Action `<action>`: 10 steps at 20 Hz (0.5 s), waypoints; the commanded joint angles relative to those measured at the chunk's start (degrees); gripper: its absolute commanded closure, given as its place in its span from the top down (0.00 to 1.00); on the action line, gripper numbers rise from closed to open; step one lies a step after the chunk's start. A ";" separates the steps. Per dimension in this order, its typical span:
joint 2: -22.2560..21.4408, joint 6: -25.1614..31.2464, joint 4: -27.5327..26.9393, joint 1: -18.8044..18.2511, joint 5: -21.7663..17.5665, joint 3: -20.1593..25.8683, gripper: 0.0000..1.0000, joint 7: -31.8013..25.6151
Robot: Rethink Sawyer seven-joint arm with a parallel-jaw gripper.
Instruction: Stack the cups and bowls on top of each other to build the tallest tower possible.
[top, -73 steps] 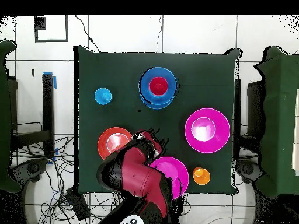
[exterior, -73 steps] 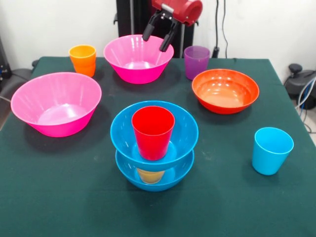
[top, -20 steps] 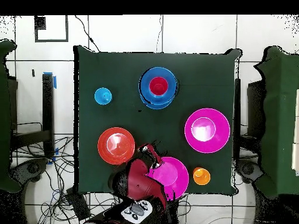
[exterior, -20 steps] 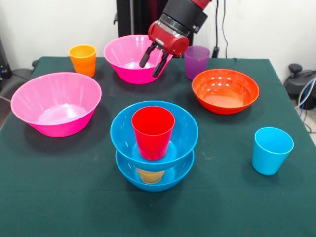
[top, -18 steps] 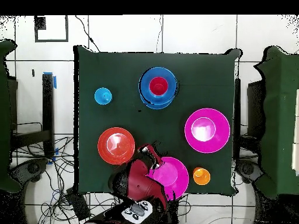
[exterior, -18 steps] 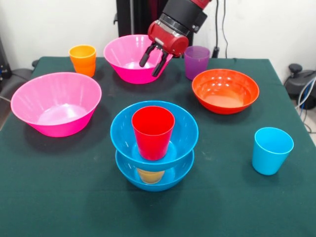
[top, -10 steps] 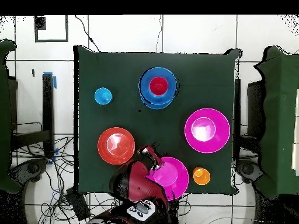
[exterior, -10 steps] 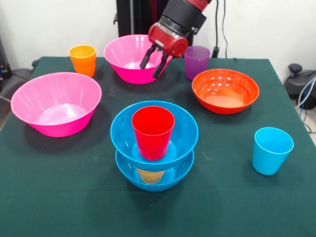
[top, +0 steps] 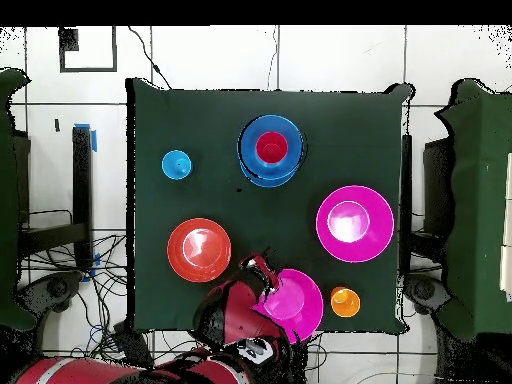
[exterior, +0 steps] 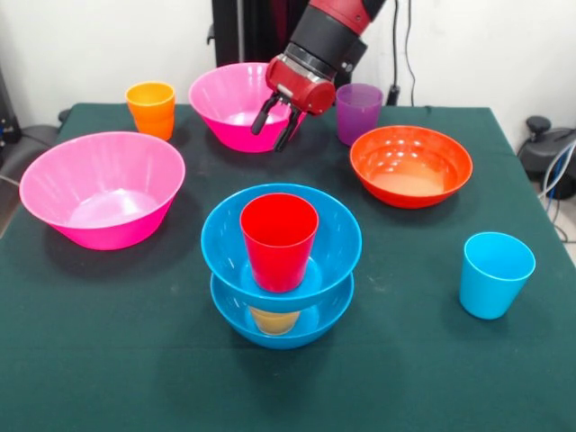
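The tower (exterior: 281, 265) (top: 270, 150) stands in the middle: two blue bowls with a yellow cup (exterior: 273, 320) between them and a red cup (exterior: 279, 239) in the top bowl. My gripper (exterior: 273, 126) (top: 258, 270) is open with nothing between its fingers. It is just in front of the far pink bowl (exterior: 236, 106) (top: 293, 304). A second pink bowl (exterior: 101, 187) (top: 354, 222) sits at the left in the front view. The orange-red bowl (exterior: 410, 165) (top: 198, 249), purple cup (exterior: 358, 112), orange cup (exterior: 151, 108) (top: 344, 301) and light blue cup (exterior: 495, 274) (top: 176, 164) stand apart.
The green tablecloth (exterior: 108, 342) covers the table. Cables (exterior: 551, 171) hang off the right side in the front view.
The gripper has lowered from above the far pink bowl down to just in front of it and shifted slightly left in the front view. The arm has swung in the overhead view. Cups and bowls stay put.
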 commanded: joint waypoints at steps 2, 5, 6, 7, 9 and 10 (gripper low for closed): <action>1.31 -0.33 2.99 -0.62 0.06 8.02 1.00 14.72; 0.32 0.20 3.78 -0.22 0.87 7.77 1.00 14.19; 0.16 0.29 3.99 0.07 1.23 7.64 1.00 14.11; 0.19 0.27 4.16 0.52 1.74 7.63 1.00 14.19; 0.06 0.31 4.56 1.09 2.42 7.58 1.00 14.31; 0.07 0.33 4.62 1.30 2.74 7.61 1.00 14.37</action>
